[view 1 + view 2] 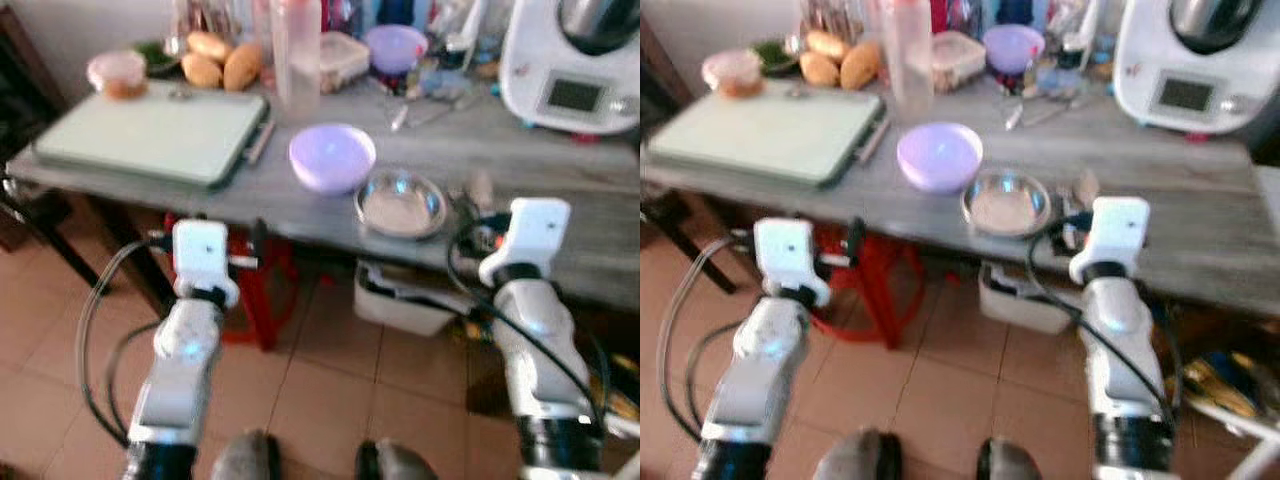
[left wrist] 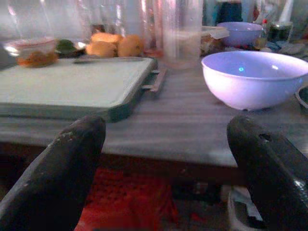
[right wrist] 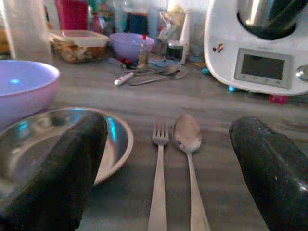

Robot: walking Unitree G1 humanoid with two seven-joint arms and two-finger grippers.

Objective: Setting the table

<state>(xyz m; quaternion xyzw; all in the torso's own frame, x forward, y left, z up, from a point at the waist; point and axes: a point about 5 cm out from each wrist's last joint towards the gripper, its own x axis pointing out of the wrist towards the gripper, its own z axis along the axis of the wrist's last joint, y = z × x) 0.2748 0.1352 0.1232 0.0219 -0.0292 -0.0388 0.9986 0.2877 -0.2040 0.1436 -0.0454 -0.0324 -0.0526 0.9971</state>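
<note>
A light purple bowl (image 1: 332,157) stands near the front of the grey table (image 1: 560,190). Right beside it is a shallow metal plate (image 1: 401,203). A fork (image 3: 159,183) and a spoon (image 3: 187,139) lie side by side just right of the plate. My right gripper (image 3: 168,139) is open at the table's front edge, pointing at the fork and spoon with nothing between its fingers. My left gripper (image 2: 166,139) is open too, held in front of the table edge left of the purple bowl (image 2: 255,77).
A pale board with a green rim (image 1: 150,135) covers the table's left part. Bread rolls (image 1: 225,62), a tall clear container (image 1: 296,55), a second purple bowl (image 1: 395,45) and loose cutlery (image 3: 144,77) crowd the back. A white kitchen machine (image 1: 570,60) stands at the right. A red stool (image 1: 255,290) stands beneath the table.
</note>
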